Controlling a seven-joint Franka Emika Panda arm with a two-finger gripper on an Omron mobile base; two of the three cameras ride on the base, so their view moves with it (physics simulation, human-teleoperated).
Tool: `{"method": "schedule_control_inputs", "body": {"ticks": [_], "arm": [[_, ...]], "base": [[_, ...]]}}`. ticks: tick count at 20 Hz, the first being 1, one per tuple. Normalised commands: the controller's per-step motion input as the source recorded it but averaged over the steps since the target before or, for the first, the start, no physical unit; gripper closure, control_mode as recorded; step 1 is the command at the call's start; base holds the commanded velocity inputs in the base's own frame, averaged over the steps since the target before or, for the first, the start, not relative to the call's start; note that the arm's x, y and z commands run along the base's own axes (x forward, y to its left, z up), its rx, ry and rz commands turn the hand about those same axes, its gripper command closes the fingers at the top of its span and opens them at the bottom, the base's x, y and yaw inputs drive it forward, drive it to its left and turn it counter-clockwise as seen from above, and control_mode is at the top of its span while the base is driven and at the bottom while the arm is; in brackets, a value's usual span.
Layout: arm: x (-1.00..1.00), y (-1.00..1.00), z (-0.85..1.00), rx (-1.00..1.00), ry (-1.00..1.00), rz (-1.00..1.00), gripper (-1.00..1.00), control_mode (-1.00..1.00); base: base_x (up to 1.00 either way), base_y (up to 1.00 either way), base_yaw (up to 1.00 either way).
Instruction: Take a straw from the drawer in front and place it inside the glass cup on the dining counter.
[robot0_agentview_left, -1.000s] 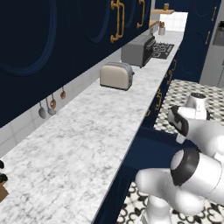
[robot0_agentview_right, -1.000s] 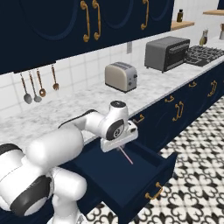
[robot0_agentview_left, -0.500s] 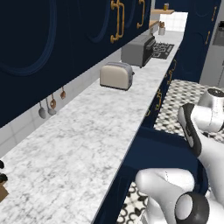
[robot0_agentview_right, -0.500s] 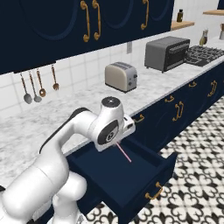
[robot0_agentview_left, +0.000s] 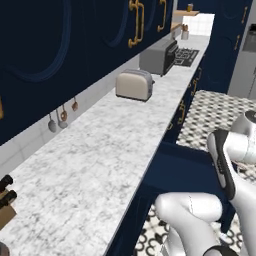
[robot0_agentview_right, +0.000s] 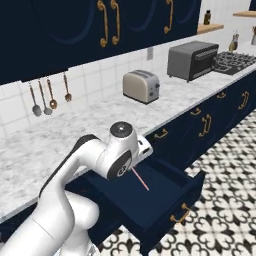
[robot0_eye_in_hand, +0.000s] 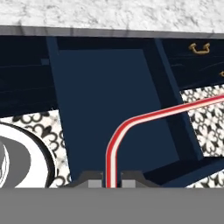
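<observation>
The navy drawer (robot0_agentview_right: 165, 192) stands pulled out under the marble worktop, its brass handle (robot0_agentview_right: 180, 214) facing the floor tiles. My gripper (robot0_eye_in_hand: 112, 178) hangs above the open drawer (robot0_eye_in_hand: 113, 113), shut on the red-pink straw (robot0_eye_in_hand: 114, 144). The straw rises from between the fingertips (robot0_eye_in_hand: 130, 177), then bends and runs off to the right. In the right base view the straw (robot0_agentview_right: 140, 179) sticks out below the hand, slanting down over the drawer. The glass cup and the dining counter are out of view.
A marble worktop (robot0_agentview_left: 95, 150) backed by white tiles carries a toaster (robot0_agentview_right: 141, 86) and a toaster oven (robot0_agentview_right: 192, 60). Utensils (robot0_agentview_right: 47, 95) hang on the wall. Navy cabinets with brass handles (robot0_agentview_right: 108, 22) hang overhead. Patterned floor tiles (robot0_agentview_right: 225, 200) lie to the right.
The arm has shifted a little with the straw held. The hand sits about as high above the drawer as a second ago. The gripper stays shut.
</observation>
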Motion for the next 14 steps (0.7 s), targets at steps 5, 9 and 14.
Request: {"method": "schedule_control_inputs", "body": {"ticks": [5, 9, 14], "arm": [[0.0, 0.0, 0.0, 0.0, 0.0, 0.0, 1.0, 1.0], [0.0, 0.0, 0.0, 0.0, 0.0, 0.0, 1.0, 1.0], [0.0, 0.0, 0.0, 0.0, 0.0, 0.0, 1.0, 1.0]], "base": [[-0.67, 0.29, 0.3], [-0.56, 0.0, 0.48], [-0.68, -0.24, 0.53]]}}
